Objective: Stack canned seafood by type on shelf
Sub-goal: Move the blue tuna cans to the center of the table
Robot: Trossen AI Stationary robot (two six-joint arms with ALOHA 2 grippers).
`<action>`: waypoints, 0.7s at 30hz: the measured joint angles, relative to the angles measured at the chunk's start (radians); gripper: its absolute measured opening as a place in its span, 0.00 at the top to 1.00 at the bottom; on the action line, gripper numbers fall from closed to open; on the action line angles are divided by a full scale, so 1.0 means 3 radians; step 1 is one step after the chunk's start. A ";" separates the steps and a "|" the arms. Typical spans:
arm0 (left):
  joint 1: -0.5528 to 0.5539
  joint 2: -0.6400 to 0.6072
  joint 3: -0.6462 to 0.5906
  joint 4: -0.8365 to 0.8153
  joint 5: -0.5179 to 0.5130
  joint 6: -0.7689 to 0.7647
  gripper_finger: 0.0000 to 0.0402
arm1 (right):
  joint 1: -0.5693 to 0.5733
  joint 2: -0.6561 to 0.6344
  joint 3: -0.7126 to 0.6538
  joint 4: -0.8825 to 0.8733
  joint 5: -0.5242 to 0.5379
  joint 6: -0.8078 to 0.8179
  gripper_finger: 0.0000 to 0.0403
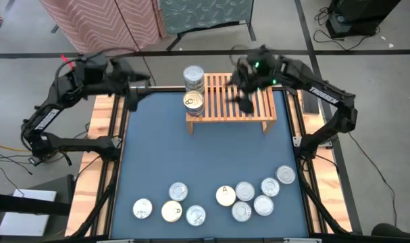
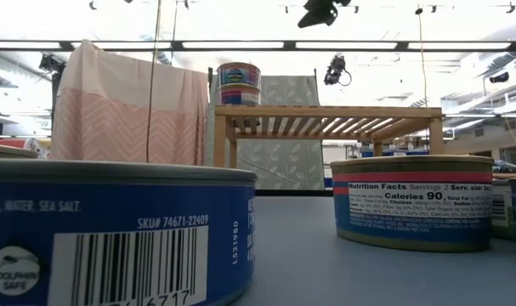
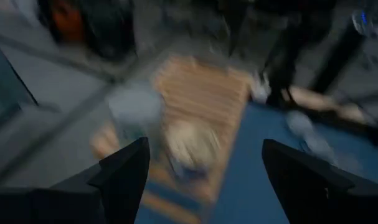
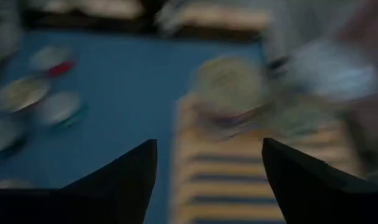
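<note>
- Blue table (image 1: 205,162) with wood side rails; grey floor around it, patterned cloth screens (image 1: 103,17) behind, ceiling lights in the low view.
- Shelf (image 1: 248,108) sits at the table's far edge, slatted top, short legs; in the low view it stands behind the near cans.
- Two stacks of cans on the shelf's left end: a silver-topped stack (image 1: 194,77) at the back corner, a gold-topped stack (image 1: 194,102) just in front of it, touching or nearly so.
- Low view shows one stack on the shelf (image 2: 238,83), blue and red labels.
- Right gripper (image 1: 247,101) is over the shelf's middle slats, just right of the two stacks; fingers (image 4: 123,180) spread wide, nothing between them. The stacks lie ahead of the fingertips in the right wrist view, blurred.
- Left gripper (image 1: 138,86) is off the table's far-left corner, left of the shelf, pointing toward it; fingers (image 3: 123,177) wide apart, holding nothing. Shelf and stacks show ahead of the fingers, blurred.
- Loose cans on the near side of the table, well apart from both grippers: a left group of four (image 1: 169,206) and a right group of six (image 1: 255,194), mostly silver tops, a couple cream.
- Low view: a blue-label can (image 2: 113,234) very close, a red-and-blue one (image 2: 413,202) to its right.
</note>
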 joint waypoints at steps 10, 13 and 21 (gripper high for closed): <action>-0.0887 -0.0443 -0.0875 -0.0402 0.0422 -0.1035 0.22 | 0.1070 -0.0089 -0.0875 -0.0130 -0.0321 0.1040 0.40; -0.1176 -0.0633 -0.1301 -0.0166 0.0407 -0.1353 0.22 | 0.1473 -0.0116 -0.1307 0.0340 -0.0286 0.1476 0.42; -0.1898 -0.0900 -0.2227 0.1031 0.0397 -0.2135 0.22 | 0.2243 -0.0103 -0.2166 0.1793 0.0205 0.2518 0.44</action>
